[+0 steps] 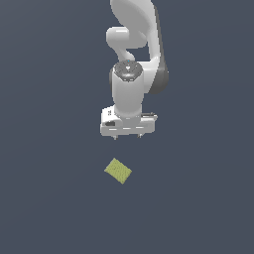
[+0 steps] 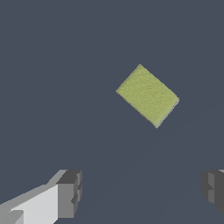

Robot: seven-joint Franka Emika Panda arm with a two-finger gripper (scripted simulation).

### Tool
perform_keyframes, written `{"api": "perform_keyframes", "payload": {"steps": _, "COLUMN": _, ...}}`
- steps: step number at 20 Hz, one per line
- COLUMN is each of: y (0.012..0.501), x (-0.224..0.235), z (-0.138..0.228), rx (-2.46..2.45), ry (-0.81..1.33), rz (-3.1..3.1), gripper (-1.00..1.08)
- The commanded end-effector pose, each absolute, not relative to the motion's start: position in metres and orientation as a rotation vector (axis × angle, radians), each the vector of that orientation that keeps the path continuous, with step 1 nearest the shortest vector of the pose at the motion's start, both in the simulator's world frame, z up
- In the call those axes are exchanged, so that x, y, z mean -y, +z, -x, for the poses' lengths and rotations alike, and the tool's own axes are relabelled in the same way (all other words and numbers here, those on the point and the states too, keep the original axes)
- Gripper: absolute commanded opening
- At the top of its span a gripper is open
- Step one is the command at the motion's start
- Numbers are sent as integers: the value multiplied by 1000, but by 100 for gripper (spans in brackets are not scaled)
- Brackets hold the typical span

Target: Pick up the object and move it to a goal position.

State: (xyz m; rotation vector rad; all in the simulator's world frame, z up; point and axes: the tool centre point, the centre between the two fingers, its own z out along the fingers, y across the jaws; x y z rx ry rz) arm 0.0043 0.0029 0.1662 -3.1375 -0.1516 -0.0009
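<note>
currently the white gripper (image 1: 127, 136) points down with its jaws spread wide and nothing between them. the yellow-green cube (image 1: 118, 170) lies on the dark grey floor (image 1: 49, 198), apart from the fingertips and turned at an angle. in the wrist view the cube (image 2: 147, 96) sits clear of both dark fingertips (image 2: 70, 192).

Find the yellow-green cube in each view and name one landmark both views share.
Exterior view: the cube lies below centre, beneath the gripper, untouched.
Wrist view: the cube sits apart from both fingers.
Shared landmark: the open gripper.
</note>
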Motion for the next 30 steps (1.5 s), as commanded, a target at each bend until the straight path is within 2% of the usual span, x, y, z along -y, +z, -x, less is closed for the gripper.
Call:
{"api": "perform_keyframes", "payload": {"steps": 1, "y": 162, "x": -1, "z": -8, "rx": 210, "ry": 0, "rz": 3136, "gripper": 100}}
{"api": "perform_keyframes", "payload": {"steps": 30, "y": 77, "x": 33, "z": -77, "rx": 1284, "ry": 6, "rz": 2872, "gripper": 100}}
